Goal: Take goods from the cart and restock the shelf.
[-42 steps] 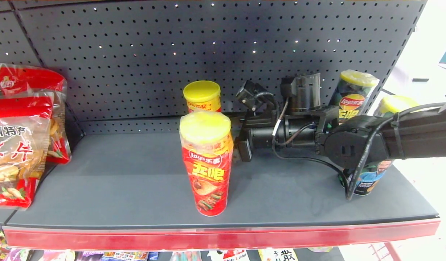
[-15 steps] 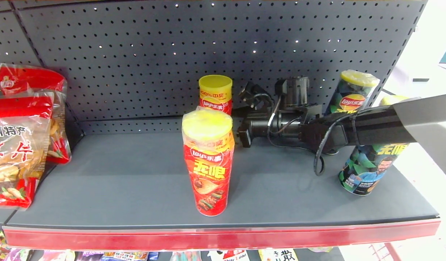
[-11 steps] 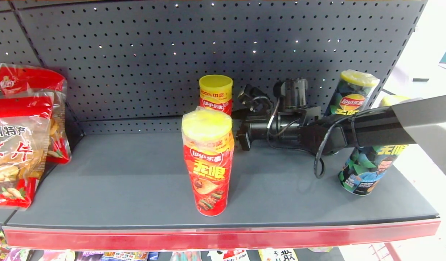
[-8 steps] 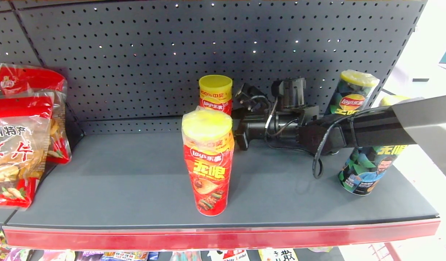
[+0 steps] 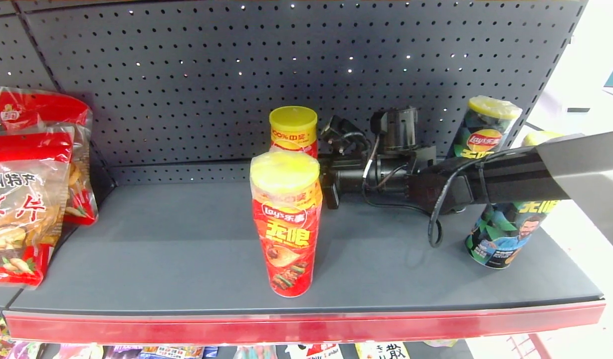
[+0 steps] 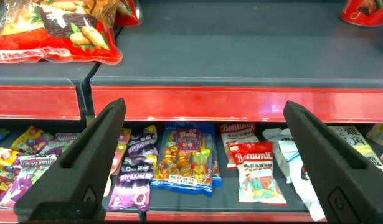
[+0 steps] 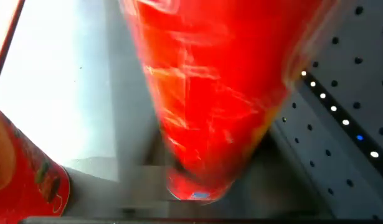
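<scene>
1. Our right tool [image 5: 328,177] comes in from the right over the far part of the shelf [image 5: 161,249]. It is closing beside a red chip can [image 5: 293,130] near the pegboard back.
2. The far can sits directly behind a second red can [image 5: 286,224] that stands nearer the front; we cannot see the far can's base.
3. Our left tool [image 6: 203,115] is spread wide and empty, in front of the shelf's red lip.
4. Snack bags [image 5: 27,199] lie at the shelf's left end.
</scene>
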